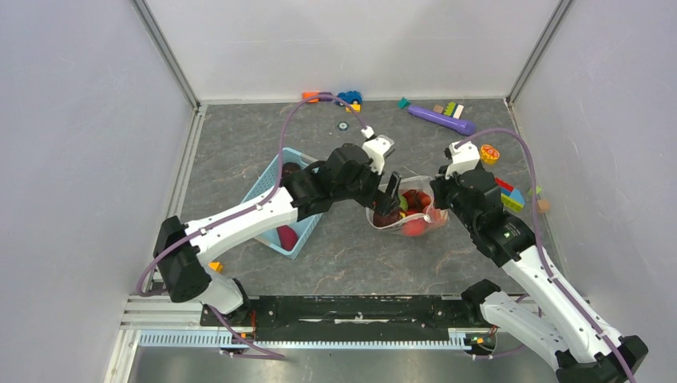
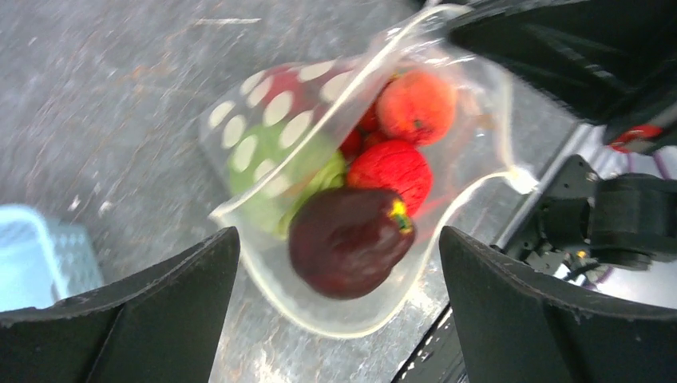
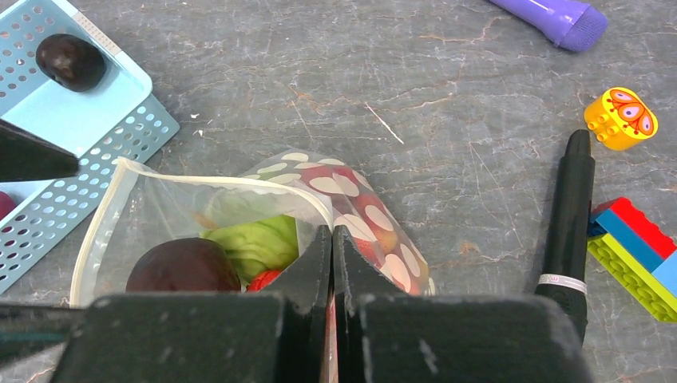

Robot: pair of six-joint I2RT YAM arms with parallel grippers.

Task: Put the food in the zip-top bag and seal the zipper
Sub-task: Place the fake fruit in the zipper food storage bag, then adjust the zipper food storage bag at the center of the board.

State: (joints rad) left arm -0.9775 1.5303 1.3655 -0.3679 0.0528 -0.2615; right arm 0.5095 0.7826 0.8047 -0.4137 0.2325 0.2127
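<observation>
The zip-top bag lies mid-table with its mouth held open. Inside it I see food: a dark maroon piece, a red one, an orange one and a green one. My left gripper hovers over the mouth, open wide and empty. My right gripper is shut on the bag's rim. The zipper runs unsealed along that rim. A dark maroon piece and a magenta piece lie in the basket.
A light blue basket stands left of the bag, under my left arm. Coloured blocks, a yellow block and a black marker lie to the right. A purple cylinder and toys sit at the back.
</observation>
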